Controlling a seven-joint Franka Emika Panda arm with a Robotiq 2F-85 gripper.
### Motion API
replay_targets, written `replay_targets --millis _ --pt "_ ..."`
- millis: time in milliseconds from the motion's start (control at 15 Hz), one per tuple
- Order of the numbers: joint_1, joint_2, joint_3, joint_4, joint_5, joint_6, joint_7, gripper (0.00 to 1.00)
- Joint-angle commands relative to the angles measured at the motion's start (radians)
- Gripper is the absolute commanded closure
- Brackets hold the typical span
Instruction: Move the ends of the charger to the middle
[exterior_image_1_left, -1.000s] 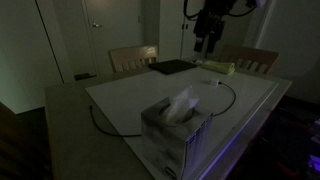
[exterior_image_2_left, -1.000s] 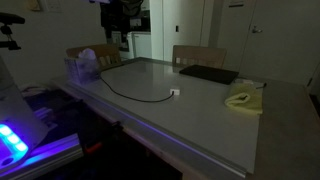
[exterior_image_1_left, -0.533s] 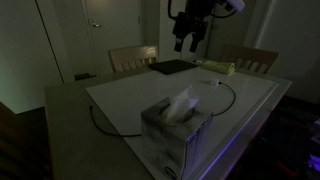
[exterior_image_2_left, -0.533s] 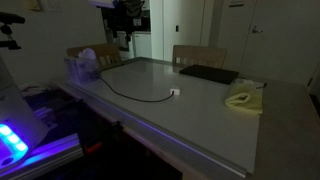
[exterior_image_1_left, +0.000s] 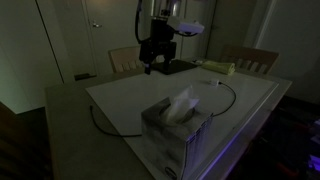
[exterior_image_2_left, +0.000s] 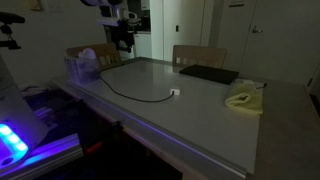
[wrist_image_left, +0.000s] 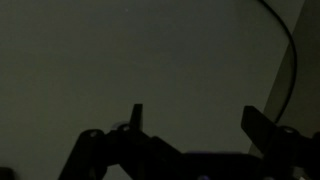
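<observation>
Black, thin charger cable (exterior_image_1_left: 235, 97) loops across white table (exterior_image_1_left: 130, 92): small whitish plug (exterior_image_2_left: 174, 94) at one end, dark plain tip (exterior_image_1_left: 92, 108) near pale tissue box (exterior_image_1_left: 175, 125). Fingers (wrist_image_left: 136, 120) spread, empty, hovering above table. Step: approach. Next, probably: descend onto one end, pinch, drag centreward.

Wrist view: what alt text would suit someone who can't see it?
Dim view down onto a pale table top, with the open, empty gripper silhouetted along the bottom edge. A thin black charger cable curves down the right side, clear of the gripper.
</observation>
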Motion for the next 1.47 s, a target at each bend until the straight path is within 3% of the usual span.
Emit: replay_targets --millis 0,67,333,733,1133,1400 --pt "0.049 0.124 -0.020 0.133 -0.042 -0.025 0.120 0.00" --pt "0.029 0.067 -0.008 0.063 -0.019 -0.004 0.073 0.00" --pt "0.049 0.118 -0.015 0.115 -0.020 -0.005 0.103 0.00" --pt "0.133 0.154 -0.034 0.136 -0.095 0.022 0.213 0.00" --pt "0.253 0.275 -0.059 0.263 -0.202 0.033 0.330 0.00" --pt "0.315 0.391 -0.109 0.391 -0.209 0.074 0.424 0.00"
